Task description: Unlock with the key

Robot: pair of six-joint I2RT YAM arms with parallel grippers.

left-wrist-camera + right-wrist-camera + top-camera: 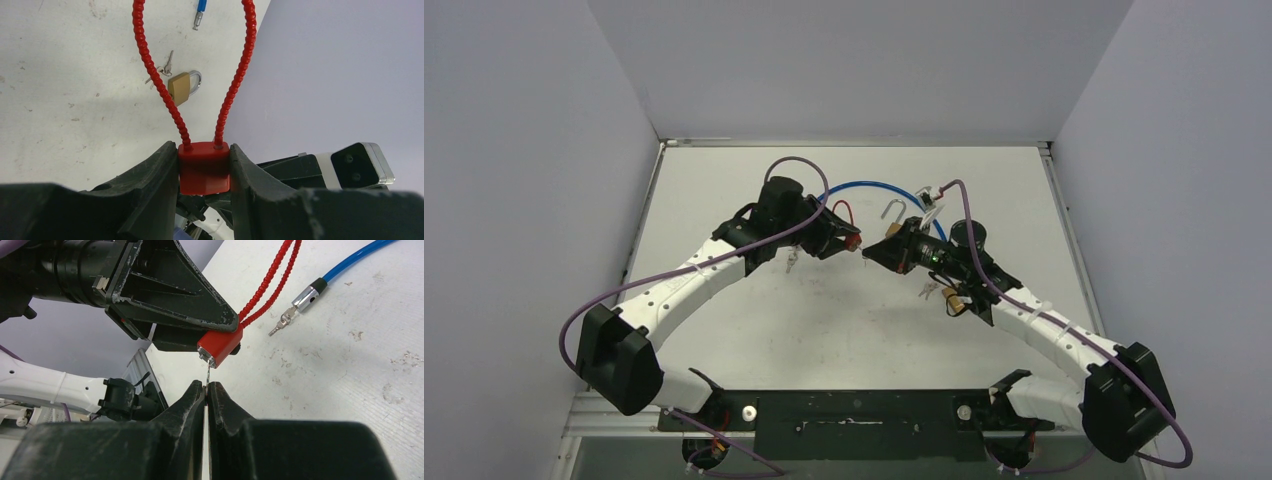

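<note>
At frame centre, the left pincer (204,149) clamps the red lock (204,170). The right pincer (206,388), pinched tight on the thin key (208,371), has it at the keyhole (209,358). Twisting off-axis could bend the key or slip it free.

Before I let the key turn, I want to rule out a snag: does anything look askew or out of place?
One thing stands out at the red lock: the key runs at an angle from the right gripper to its keyhole. The blue cable's metal end lies loose on the table.
</note>
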